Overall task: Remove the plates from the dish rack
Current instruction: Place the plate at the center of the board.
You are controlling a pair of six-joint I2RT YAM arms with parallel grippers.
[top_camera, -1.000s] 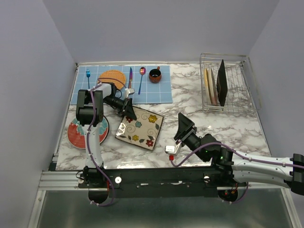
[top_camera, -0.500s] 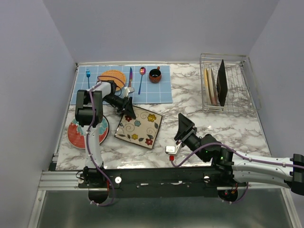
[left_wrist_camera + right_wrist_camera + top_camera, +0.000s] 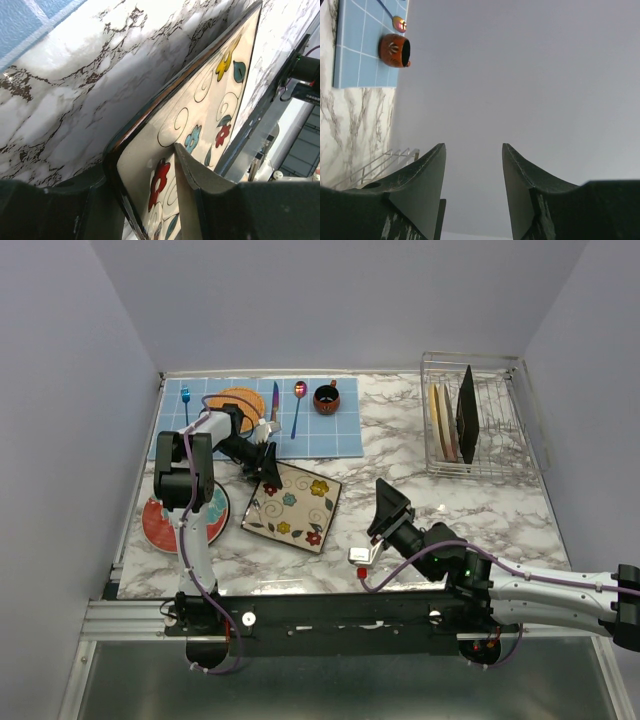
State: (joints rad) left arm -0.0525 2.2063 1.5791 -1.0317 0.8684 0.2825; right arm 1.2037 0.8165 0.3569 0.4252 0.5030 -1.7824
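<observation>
a: left jaws first?

b: they straddle one corner of the floral plate [image 3: 200, 115], one side under the rim and the other over the painted face. they stand partly open. whether they still pinch it, i cannot tell.

a: what's changed?

b: over the last second the left arm has drawn back a little toward the mat [image 3: 330, 435]. the plate has barely shifted. it lies flat on the tabletop [image 3: 440, 495], just right of the red plate [image 3: 158, 527]. i'd read that as the let-go under way.

a: right jaws?

b: well apart with nothing between them, aimed up at the wall. that arm hasn't moved and is held well above the tabletop.

a: so where does the job stand?

b: two plates are out. the rack [image 3: 500, 455] at the far right still holds a dark plate [image 3: 466, 412] upright, with pale plates [image 3: 440, 425] just beside it. two of those, i think, but they overlap. so it's under halfway, by my guess. next, the left jaws need to slip off that corner without dragging the plate. the rack is on the right arm's side.
</observation>
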